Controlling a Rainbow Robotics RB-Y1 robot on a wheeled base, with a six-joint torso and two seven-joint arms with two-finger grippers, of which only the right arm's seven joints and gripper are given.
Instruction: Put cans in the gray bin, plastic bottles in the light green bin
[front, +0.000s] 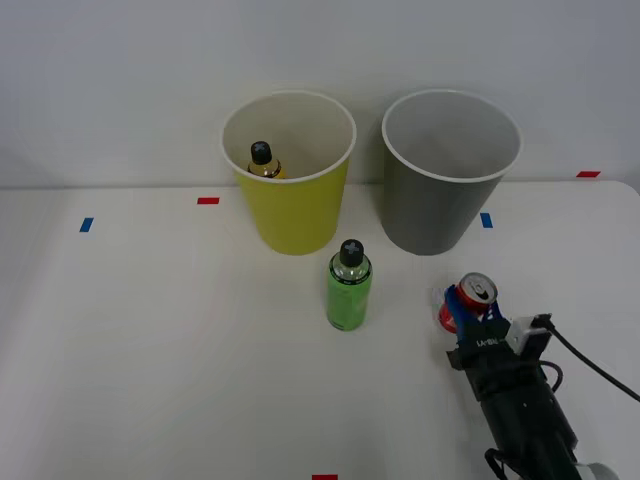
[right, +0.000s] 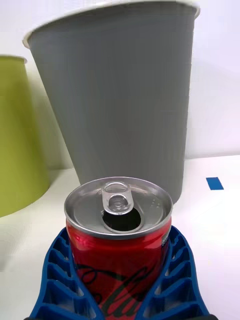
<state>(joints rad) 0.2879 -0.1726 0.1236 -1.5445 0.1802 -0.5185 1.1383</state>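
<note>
The right gripper clamps the upright red can, with the gray bin just ahead of it.

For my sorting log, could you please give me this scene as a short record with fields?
red can: upright, between the right gripper fingers
right gripper: shut on the can
green bottle: standing on the table before the bins
amber bottle: inside the light green bin
gray bin: nothing visible inside
</note>
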